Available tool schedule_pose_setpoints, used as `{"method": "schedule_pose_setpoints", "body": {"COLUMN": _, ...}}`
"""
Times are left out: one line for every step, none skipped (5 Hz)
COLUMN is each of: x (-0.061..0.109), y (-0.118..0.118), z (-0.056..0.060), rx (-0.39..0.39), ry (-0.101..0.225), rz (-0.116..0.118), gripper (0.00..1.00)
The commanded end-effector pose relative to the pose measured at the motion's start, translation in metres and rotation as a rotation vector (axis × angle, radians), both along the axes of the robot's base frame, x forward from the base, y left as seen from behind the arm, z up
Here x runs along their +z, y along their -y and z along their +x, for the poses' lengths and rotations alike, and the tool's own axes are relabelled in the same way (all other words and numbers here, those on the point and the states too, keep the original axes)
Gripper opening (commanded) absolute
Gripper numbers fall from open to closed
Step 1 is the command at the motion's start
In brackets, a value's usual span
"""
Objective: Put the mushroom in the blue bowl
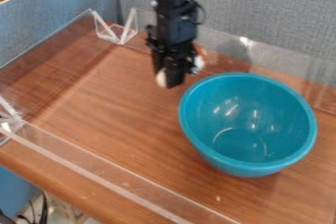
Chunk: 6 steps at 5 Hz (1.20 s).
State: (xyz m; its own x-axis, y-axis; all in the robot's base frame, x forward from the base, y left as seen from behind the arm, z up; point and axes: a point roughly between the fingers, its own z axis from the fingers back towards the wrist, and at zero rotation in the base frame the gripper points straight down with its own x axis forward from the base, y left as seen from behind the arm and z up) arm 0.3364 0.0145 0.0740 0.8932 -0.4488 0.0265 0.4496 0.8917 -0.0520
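Midway through the job, the robot arm's end effector (171,72) hangs pointing down above the wooden table (92,100), its two dark fingers clamped on the mushroom (167,75) — a pale, cream-coloured lump showing between and just below the fingertips. The toy is off the table and in the air, just beside the upper left rim of the blue bowl (249,125) but not yet over its hollow. The bowl sits upright on the right of the table, glossy and with nothing inside it, only reflections on its inner wall. A clear plastic barrier (79,159) runs along the near edge of the table, and a grey fabric panel (262,7) closes off the back.

By the look of it, the pick-up is done and the carry is the step in hand — the placing is not yet done. The next move calls for taking the mushroom sideways, toward the right of the frame and a little nearer, until it hangs over the middle of the bowl, keeping high enough for the toy and the fingertips to pass the rim without clipping it. Only then should the fingers part; a release at the present spot would likely drop the toy on the table or against the outside of the bowl.
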Motion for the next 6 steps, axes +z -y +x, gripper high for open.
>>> {"method": "schedule_pose_setpoints", "body": {"x": 0.046, "y": 0.022, "z": -0.006, "rx": -0.054, "ry": 0.097, "rz": 0.009, "gripper": 0.0}}
{"method": "schedule_pose_setpoints", "body": {"x": 0.066, "y": 0.041, "z": -0.017, "rx": -0.091, "ry": 0.112, "rz": 0.009, "gripper": 0.0}}
{"method": "schedule_pose_setpoints", "body": {"x": 0.068, "y": 0.058, "z": -0.029, "rx": -0.127, "ry": 0.118, "rz": 0.005, "gripper": 0.0}}
{"method": "schedule_pose_setpoints", "body": {"x": 0.065, "y": 0.063, "z": -0.037, "rx": -0.131, "ry": 0.116, "rz": 0.004, "gripper": 0.0}}
{"method": "schedule_pose_setpoints", "body": {"x": 0.07, "y": 0.068, "z": -0.042, "rx": -0.135, "ry": 0.122, "rz": 0.003, "gripper": 0.0}}
{"method": "schedule_pose_setpoints", "body": {"x": 0.076, "y": 0.072, "z": -0.046, "rx": -0.135, "ry": 0.129, "rz": 0.001, "gripper": 0.0}}
